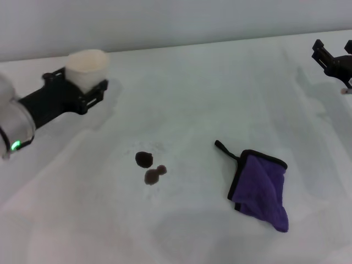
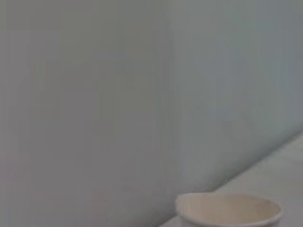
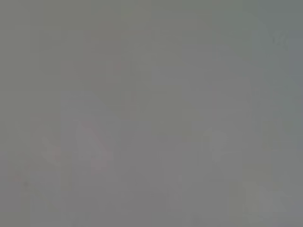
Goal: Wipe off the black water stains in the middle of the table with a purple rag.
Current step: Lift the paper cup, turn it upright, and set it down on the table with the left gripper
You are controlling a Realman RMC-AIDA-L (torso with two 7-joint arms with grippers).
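The purple rag [image 1: 259, 190] lies crumpled, soft; left pincer [image 1: 88, 88] grips a white cup [image 1: 87, 66].

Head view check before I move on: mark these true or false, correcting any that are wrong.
1. The purple rag lies flat on the table, ungripped. True.
2. The rag covers the black water stains. False: the two stains lie bare, apart from it, toward the robot's left.
3. The left claw is around a white cup. True.
4. The right claw is over the rag. False: it is at the far right edge, well away.
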